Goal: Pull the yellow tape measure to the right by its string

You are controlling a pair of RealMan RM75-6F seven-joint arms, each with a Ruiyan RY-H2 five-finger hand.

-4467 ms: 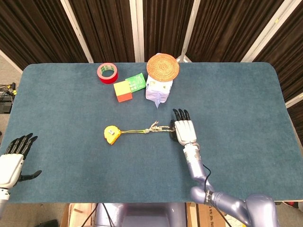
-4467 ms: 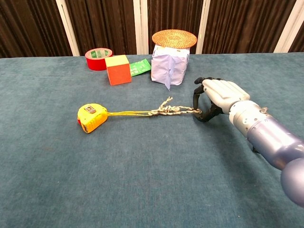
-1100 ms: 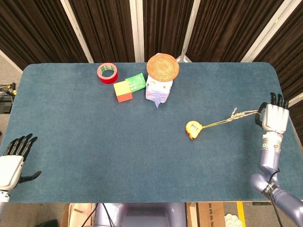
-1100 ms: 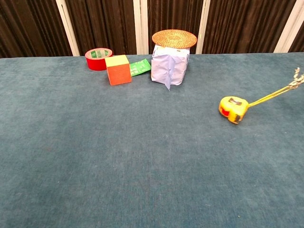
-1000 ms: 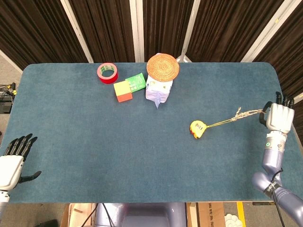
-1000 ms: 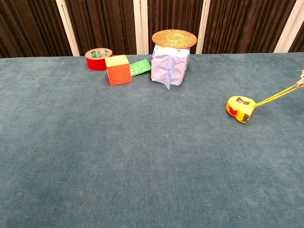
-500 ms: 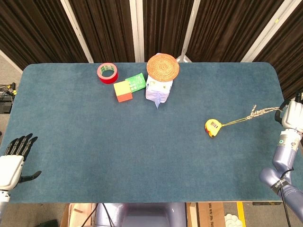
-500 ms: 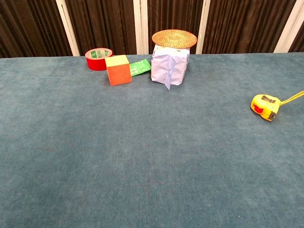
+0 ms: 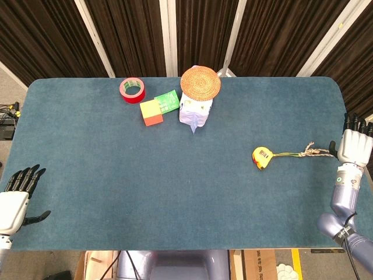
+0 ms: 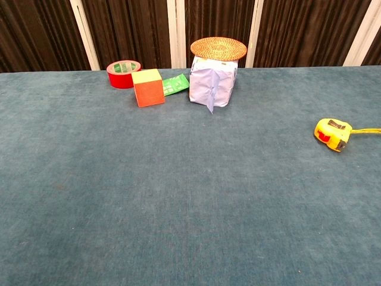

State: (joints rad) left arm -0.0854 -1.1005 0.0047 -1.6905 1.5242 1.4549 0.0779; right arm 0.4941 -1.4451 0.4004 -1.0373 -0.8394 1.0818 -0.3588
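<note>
On the blue-carpeted table [image 9: 116,175], my right hand [image 9: 351,146] seems to grasp the string [image 9: 303,153] of the yellow tape measure [image 9: 260,157]. My left hand [image 9: 14,201] hangs spread and unladen over the table's left edge.

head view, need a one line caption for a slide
Yellow tape measure lies right of centre on the blue table, its string running to the right robot hand at the table's edge.

Head view: high, looking down on whole bench [image 9: 87,175]. Chest view: low, near, facing curtains across bench. Both share the tape measure [image 9: 261,157] and far-edge items.
</note>
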